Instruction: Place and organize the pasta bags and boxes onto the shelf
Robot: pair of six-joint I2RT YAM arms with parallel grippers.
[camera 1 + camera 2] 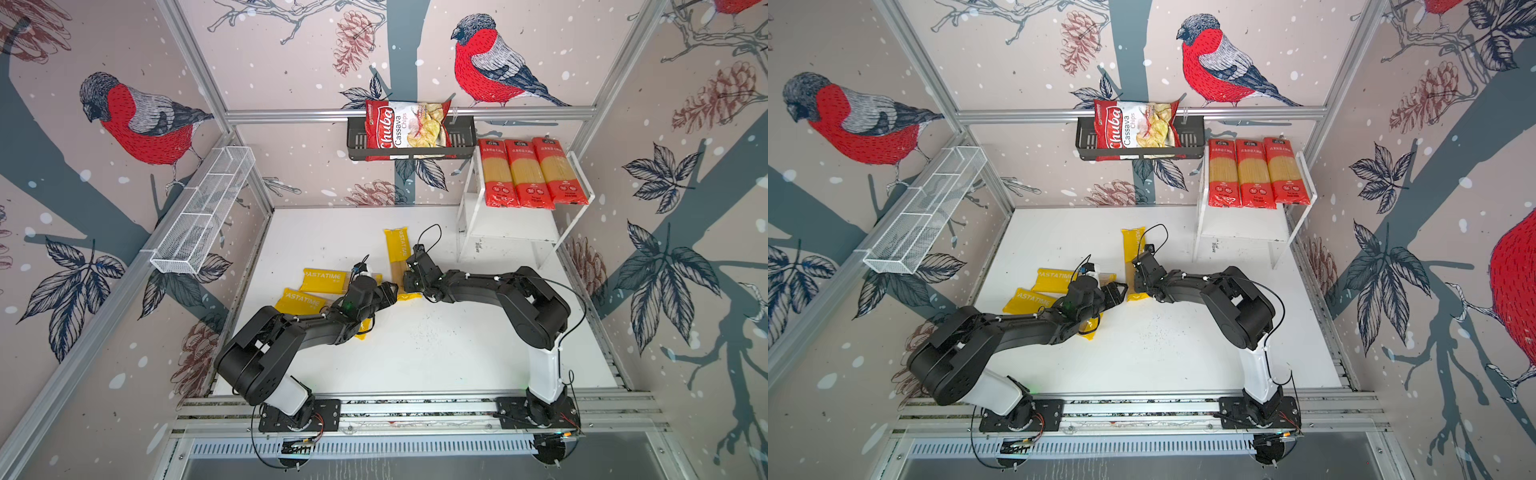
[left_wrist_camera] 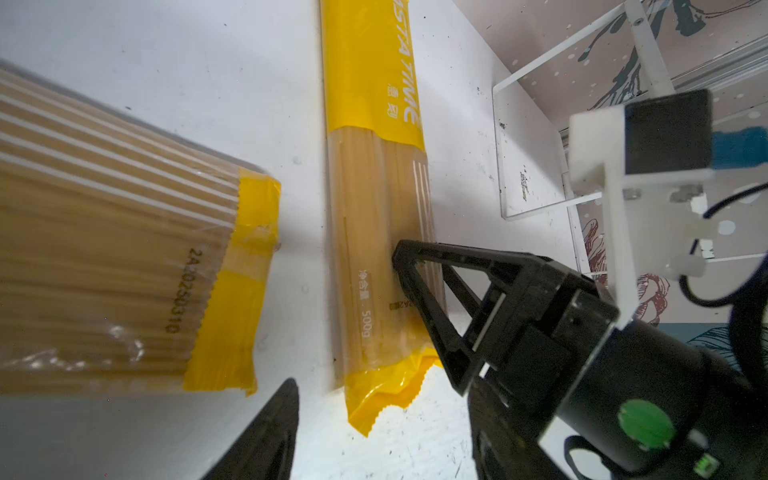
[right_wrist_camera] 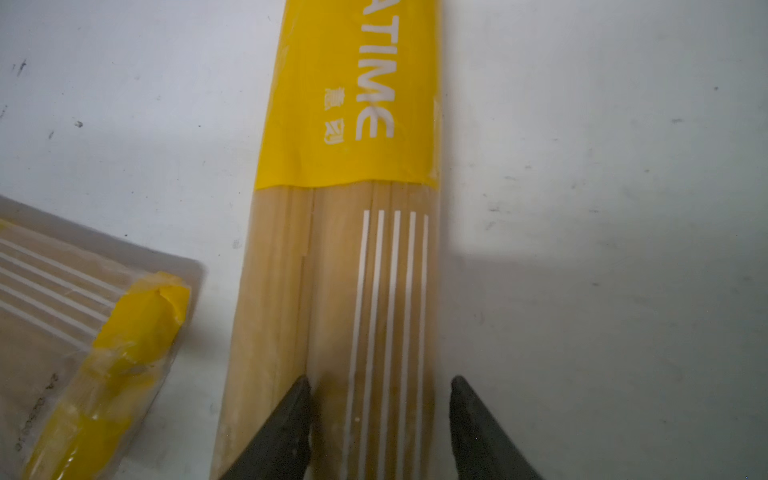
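Pasta pack (image 1: 397,249), yellow-ended and marked PASTATIME, lying near the middle of the table (image 1: 457,353), long axis running toward the back edge, not yet lifted. Right gripper (image 3: 378,399) hanging over its clear middle with jaws apart, one fingertip pressing on top of the film, the other sitting just off the pack's side; impossible to tell whether squeezing or only resting. Left gripper (image 1: 390,289) waiting with jaws spread just beside the pack's near end, holding nothing. Risking, on closing from here, a snapped strand or a slip on slick film, with only part of the width straddled. Risking too a drooping far end on lifting, given the grip point sitting nearer one end, and so a catch on a leg or the lower board of the shelf (image 1: 511,226). Also risking a knock between the two grippers, crowding each other closely. Two more yellow packs (image 1: 322,279) lying toward the left edge, one partly under the left arm. Shelf standing at the back right corner, carrying three red-ended packs (image 1: 530,174) side by side on its top board, lower board bare. Black wall basket (image 1: 461,139) holding the chips bag (image 1: 407,124); white mesh basket (image 1: 203,208) showing nothing inside.
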